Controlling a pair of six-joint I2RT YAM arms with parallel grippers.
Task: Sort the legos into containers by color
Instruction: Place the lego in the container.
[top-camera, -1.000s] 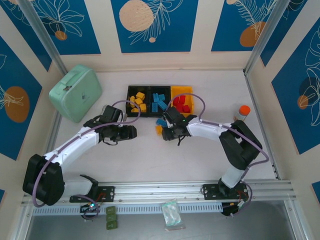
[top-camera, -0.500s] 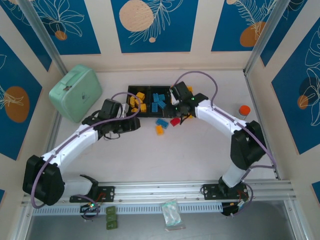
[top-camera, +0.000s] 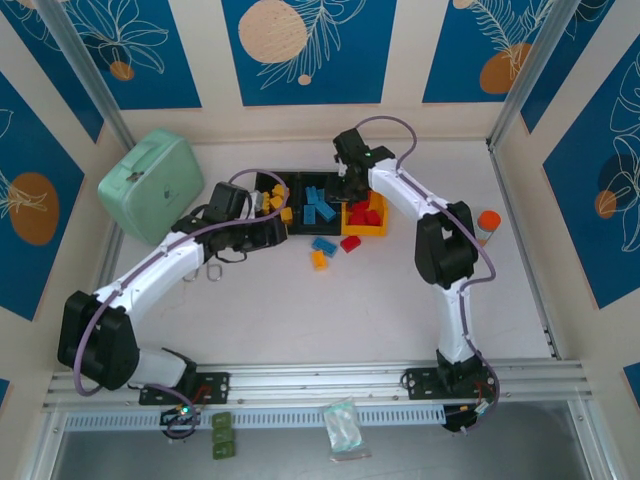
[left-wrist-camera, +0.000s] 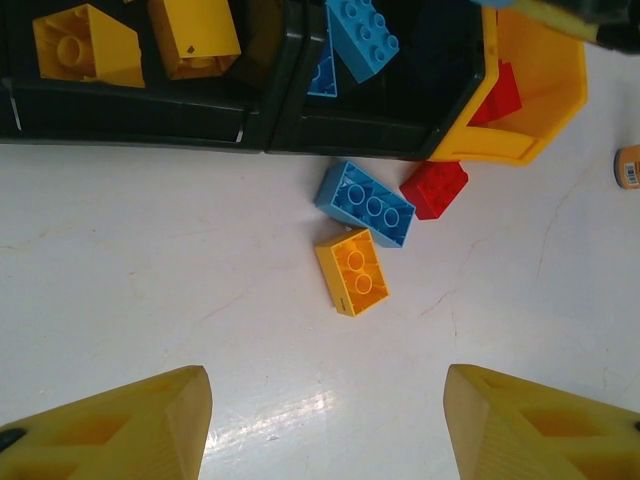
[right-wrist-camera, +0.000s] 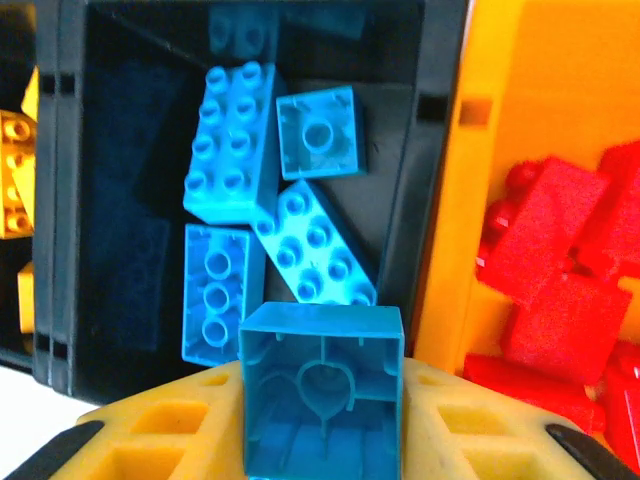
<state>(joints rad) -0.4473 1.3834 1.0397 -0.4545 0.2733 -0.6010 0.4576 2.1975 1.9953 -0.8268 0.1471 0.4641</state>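
Grips blue brick (right-wrist-camera: 320, 380) in right gripper (right-wrist-camera: 320, 430), over middle bin (right-wrist-camera: 440, 200) of blue bricks, beside yellow bin (right-wrist-camera: 560, 100) of red ones. Holds left gripper (left-wrist-camera: 325, 405) jaws apart, empty, above table (left-wrist-camera: 150, 300); ahead, loose blue brick (left-wrist-camera: 365, 203), red brick (left-wrist-camera: 435, 188), orange brick (left-wrist-camera: 352, 270) clustered before bins.

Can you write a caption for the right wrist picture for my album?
Right gripper holds a blue brick over the black bin of blue bricks.
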